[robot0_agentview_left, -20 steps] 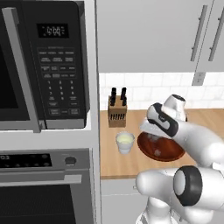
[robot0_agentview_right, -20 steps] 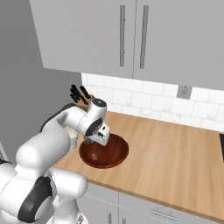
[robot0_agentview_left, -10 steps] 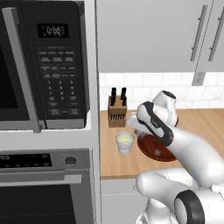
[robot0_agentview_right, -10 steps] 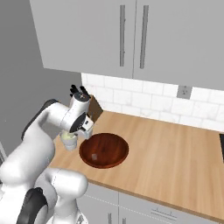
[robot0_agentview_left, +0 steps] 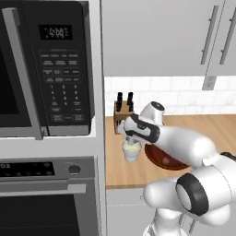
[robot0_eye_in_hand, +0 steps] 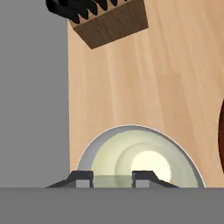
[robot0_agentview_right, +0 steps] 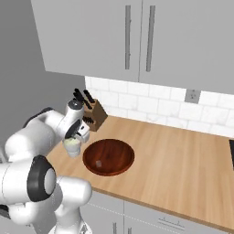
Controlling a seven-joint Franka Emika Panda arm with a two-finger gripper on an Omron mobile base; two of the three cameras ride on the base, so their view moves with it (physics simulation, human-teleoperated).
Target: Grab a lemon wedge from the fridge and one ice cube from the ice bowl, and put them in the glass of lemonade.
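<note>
While the arm reaches low over the bench [robot0_agentview_right: 183,160], the pincer [robot0_eye_in_hand: 113,178] hangs directly above the glass of lemonade [robot0_eye_in_hand: 140,159], pointing straight down into it. In the hand view both finger tips [robot0_eye_in_hand: 143,177] sit over the near side of the glass rim, a narrow gap between them, with something pale and translucent in that gap. Can't tell whether it is a held ice cube or just the glass showing through. So: jaws partly closed, grip unconfirmed.

Glass position: right under the pincer, pale yellow-green contents visible. In the left base view the glass [robot0_agentview_left: 131,150] sits just below the hand, in the right base view [robot0_agentview_right: 72,146] likewise.

Ice bowl [robot0_agentview_right: 108,156]: just beside the glass, on the side away from the grey wall, close to it but contact not clear. One small whitish ice cube [robot0_agentview_right: 98,163] lies inside the bowl, off centre. In the left base view the bowl [robot0_agentview_left: 162,159] is mostly hidden behind the forearm.

Knife block [robot0_eye_in_hand: 109,19]: beyond the pincer toward the tiled back wall, near the glass but apart from it. Black handles stick up in the right base view [robot0_agentview_right: 91,114].

Lemon wedge: can't make it out in the glass.
</note>
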